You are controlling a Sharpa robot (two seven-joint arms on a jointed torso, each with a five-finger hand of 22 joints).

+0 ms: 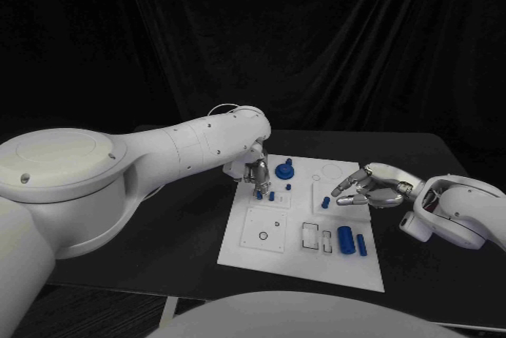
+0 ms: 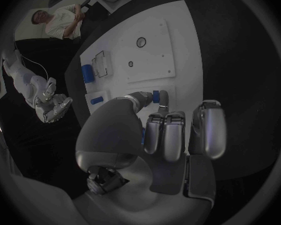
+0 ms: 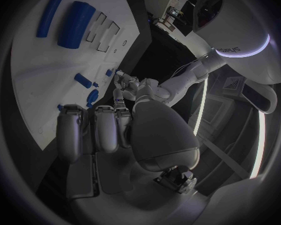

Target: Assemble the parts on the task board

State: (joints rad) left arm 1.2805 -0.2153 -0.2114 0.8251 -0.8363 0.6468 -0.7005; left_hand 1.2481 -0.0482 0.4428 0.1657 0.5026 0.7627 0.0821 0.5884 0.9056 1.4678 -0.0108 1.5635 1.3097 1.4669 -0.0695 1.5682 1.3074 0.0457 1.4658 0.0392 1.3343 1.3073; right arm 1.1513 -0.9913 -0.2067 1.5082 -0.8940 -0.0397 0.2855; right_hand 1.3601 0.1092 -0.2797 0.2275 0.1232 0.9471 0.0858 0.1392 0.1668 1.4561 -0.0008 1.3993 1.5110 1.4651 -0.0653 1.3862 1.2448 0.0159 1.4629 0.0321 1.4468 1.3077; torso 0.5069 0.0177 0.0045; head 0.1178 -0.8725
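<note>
My left hand [image 1: 257,173], at the frame's center, pinches a small blue part [image 1: 262,194] over the task board [image 1: 264,261], so I judge I must seat it, while my right hand [image 1: 365,188] waits nearly closed.

Left arm [image 1: 158,151]: showing as glossy white rounded shells, large dome-shaped joint cap near the shoulder, small dark screw heads dotting the casing; thin pale cable looping at the wrist. Left hand [image 1: 257,174]: appearing silver-grey metal, segmented fingers with darker pads. Right arm [image 1: 455,206]: showing a white shell with a dark recess at the wrist. Right hand [image 1: 369,188]: looking silver, jointed, metallic.
</note>
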